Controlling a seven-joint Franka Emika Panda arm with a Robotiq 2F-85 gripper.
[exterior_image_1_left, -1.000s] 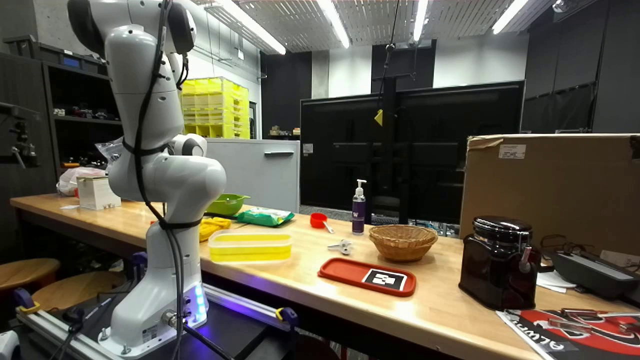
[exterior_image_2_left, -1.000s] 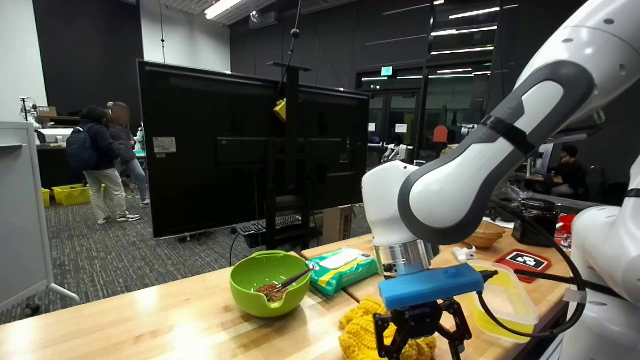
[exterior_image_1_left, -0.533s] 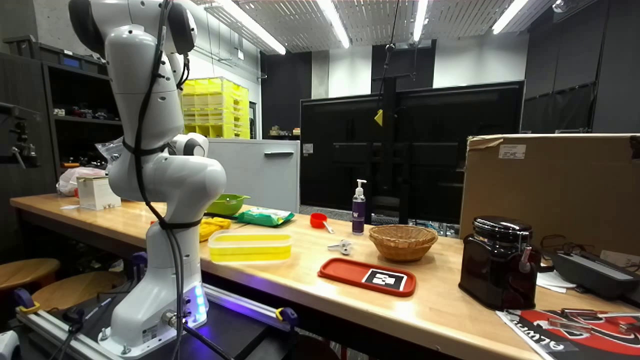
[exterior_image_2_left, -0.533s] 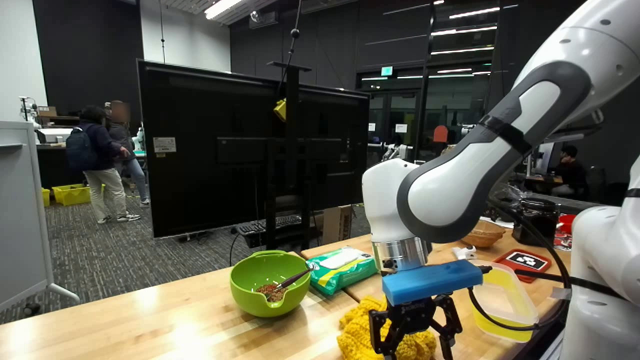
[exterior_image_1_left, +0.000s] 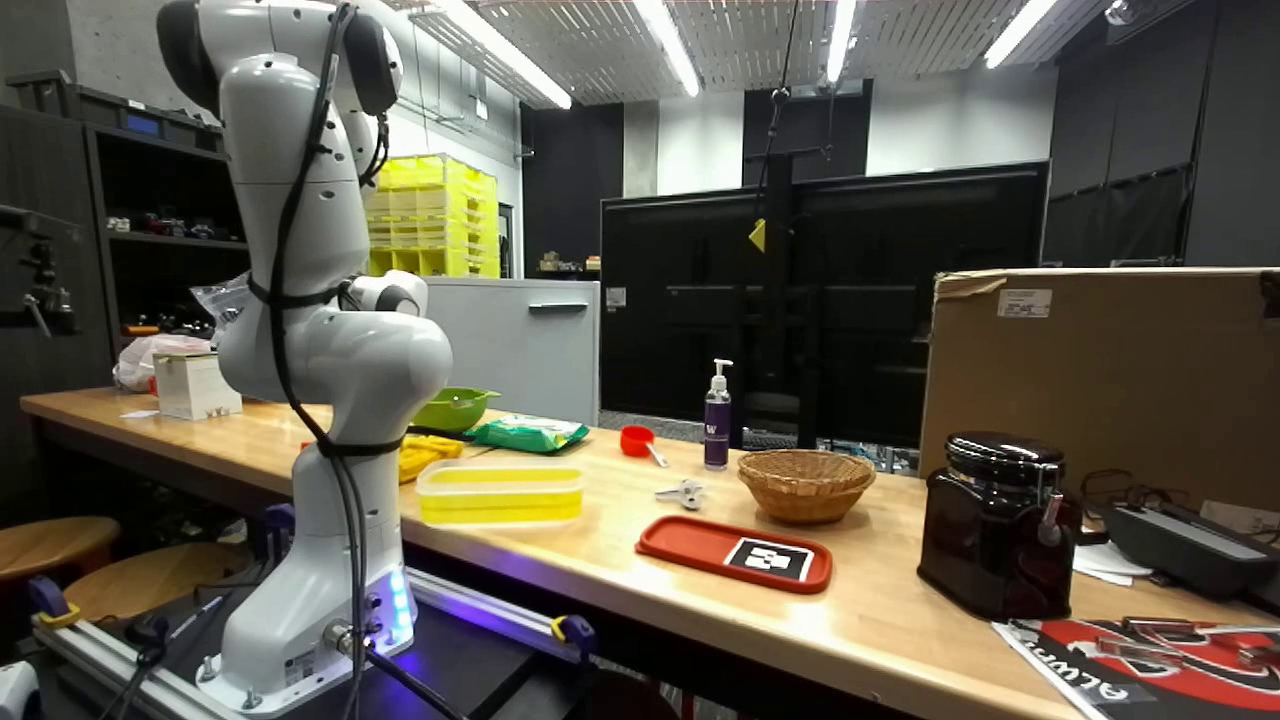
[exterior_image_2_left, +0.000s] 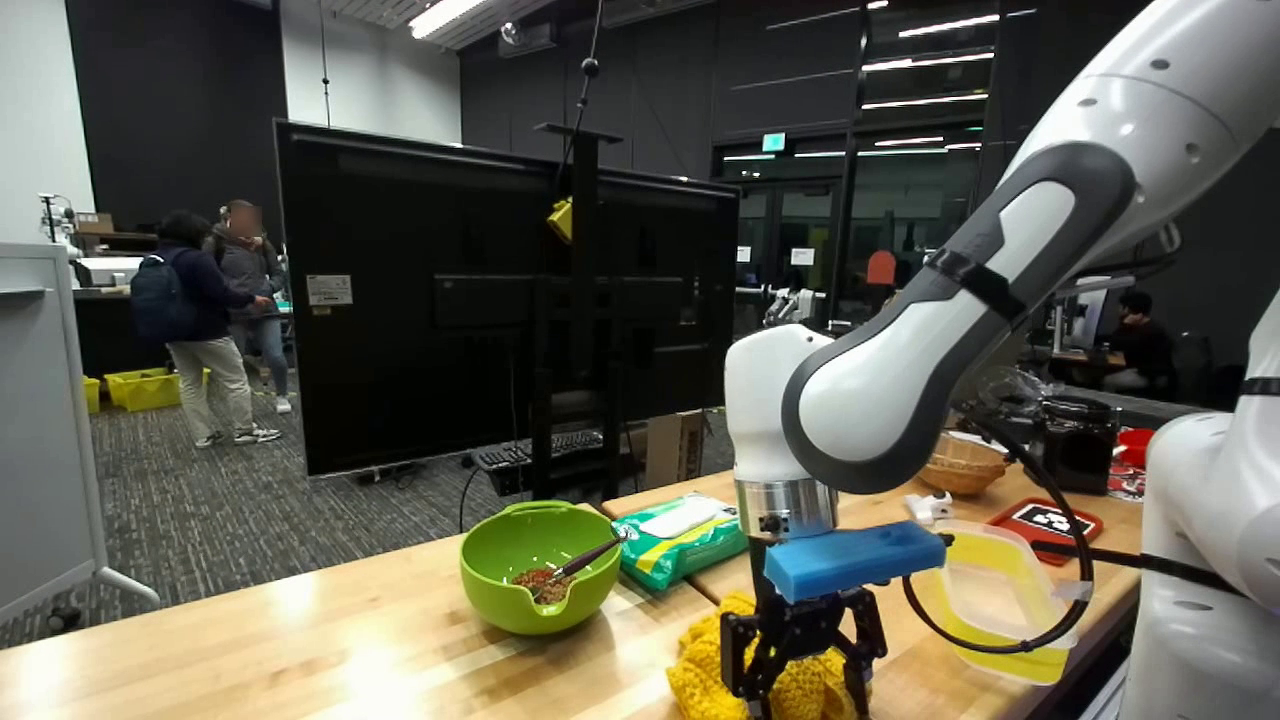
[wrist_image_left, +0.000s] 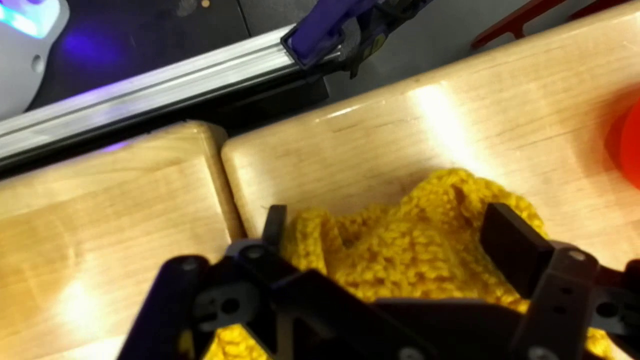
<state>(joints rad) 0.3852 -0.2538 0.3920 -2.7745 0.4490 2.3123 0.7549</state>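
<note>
Hanging with jaws spread wide and gripping nothing, the claw (wrist_image_left: 395, 236) is over the crumpled yellow knitted cloth (exterior_image_2_left: 705, 668), a heap without clear long axis that lies on the tabletop (wrist_image_left: 505, 110) and shows between the jaws, any contact being unclear.
</note>
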